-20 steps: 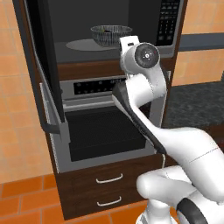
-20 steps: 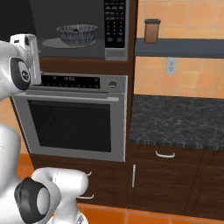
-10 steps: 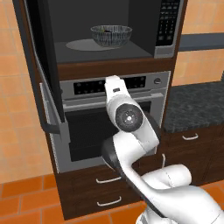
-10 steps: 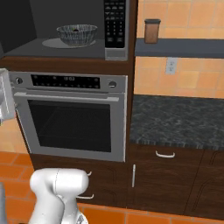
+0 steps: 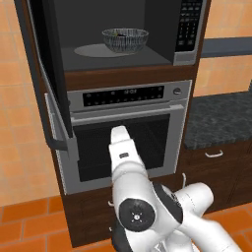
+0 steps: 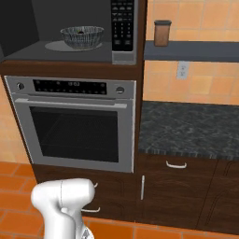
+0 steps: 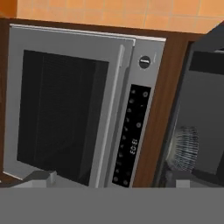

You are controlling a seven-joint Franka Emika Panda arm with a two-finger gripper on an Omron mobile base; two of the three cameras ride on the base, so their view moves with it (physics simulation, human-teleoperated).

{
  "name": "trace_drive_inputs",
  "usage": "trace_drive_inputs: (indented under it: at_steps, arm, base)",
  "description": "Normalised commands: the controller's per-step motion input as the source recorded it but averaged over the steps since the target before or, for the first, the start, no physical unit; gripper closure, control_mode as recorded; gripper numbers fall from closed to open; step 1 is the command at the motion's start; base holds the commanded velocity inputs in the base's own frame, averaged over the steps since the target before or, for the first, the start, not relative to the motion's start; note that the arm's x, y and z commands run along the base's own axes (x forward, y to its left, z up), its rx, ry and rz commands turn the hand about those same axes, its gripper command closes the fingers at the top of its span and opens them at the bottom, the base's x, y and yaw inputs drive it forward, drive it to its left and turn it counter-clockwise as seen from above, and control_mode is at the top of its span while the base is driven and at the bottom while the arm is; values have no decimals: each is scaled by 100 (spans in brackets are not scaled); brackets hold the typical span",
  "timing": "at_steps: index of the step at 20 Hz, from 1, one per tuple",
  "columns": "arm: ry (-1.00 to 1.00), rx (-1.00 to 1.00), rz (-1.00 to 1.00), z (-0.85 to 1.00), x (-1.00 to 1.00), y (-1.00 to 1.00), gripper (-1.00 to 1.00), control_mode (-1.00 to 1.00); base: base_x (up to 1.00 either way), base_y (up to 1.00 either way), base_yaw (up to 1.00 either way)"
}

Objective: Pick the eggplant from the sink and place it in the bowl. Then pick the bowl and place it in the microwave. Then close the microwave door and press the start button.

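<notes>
Sitting on the turntable inside the open microwave (image 5: 123, 54), the streaky blue-grey bowl (image 5: 125, 39) stands upright, a small dark shape barely visible inside. The door (image 5: 49, 74) hangs swung out left. The white arm (image 5: 129, 182) folds low before the oven (image 5: 125, 133), claw released, empty.

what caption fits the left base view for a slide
Bowl sits inside the open microwave, door swung left, above the oven.
</notes>
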Motion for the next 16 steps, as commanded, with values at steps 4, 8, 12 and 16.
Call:
trace_drive_inputs:
  at_steps: [4,8,12,16]
  arm:
    - [-19,-5,-8,0,-43,98,-100,-100]
    - [-9,-6,-10,0,-47,100,-100,-100]
    - [-1,-2,-12,3,-14,99,-100,-100]
    - [0,0,-15,35,0,69,-100,-100]
  base:
    - [0,0,0]
    - [0,0,0]
    - [0,0,0]
    - [0,0,0]
